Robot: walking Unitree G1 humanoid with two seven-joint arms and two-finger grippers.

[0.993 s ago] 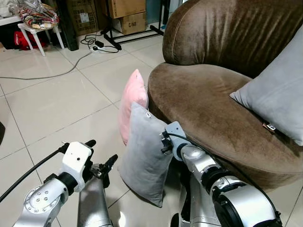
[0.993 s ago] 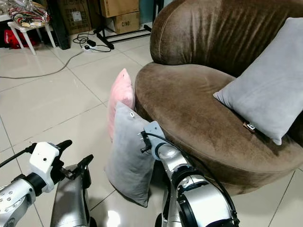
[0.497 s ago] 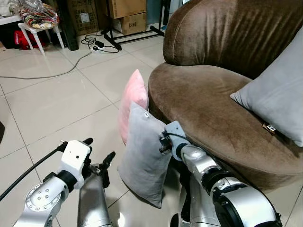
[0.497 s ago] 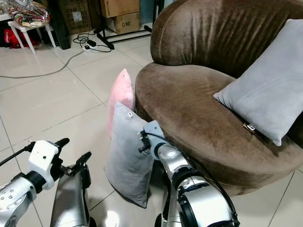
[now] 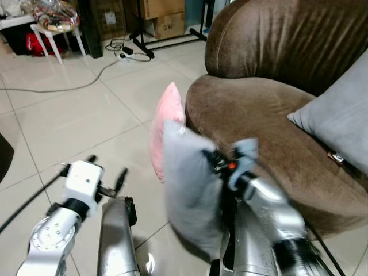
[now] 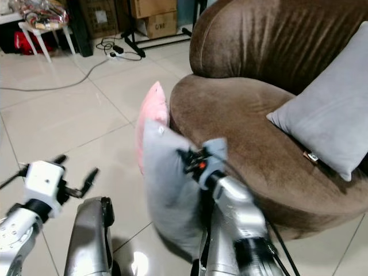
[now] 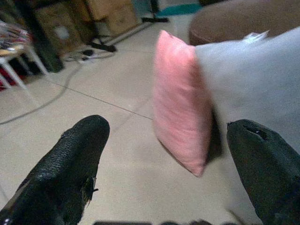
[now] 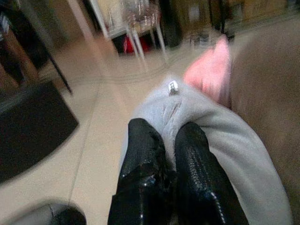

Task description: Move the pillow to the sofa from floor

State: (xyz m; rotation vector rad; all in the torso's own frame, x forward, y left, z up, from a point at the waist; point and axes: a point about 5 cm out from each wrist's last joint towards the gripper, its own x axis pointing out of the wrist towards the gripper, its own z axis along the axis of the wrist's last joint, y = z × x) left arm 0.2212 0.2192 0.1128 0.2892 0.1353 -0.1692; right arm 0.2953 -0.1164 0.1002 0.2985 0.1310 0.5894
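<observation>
A grey pillow is blurred with motion in front of the brown sofa, its lower edge close to the tiled floor. My right gripper is shut on a bunched fold near the pillow's top edge; it also shows at the pillow's right side. A pink pillow stands upright on the floor behind it, leaning against the sofa's front. My left gripper hovers open low over the floor to the left of both pillows, holding nothing; in the left wrist view its fingers frame the pink pillow.
A second grey pillow leans on the sofa seat at the right. Far back stand a white stool, cardboard boxes and a black stand. A cable and power strip lie on the tiles.
My right gripper has lifted the grey pillow and swung it a little right, toward the sofa, blurring it. The left gripper has drawn slightly left. The camera has shifted a bit.
</observation>
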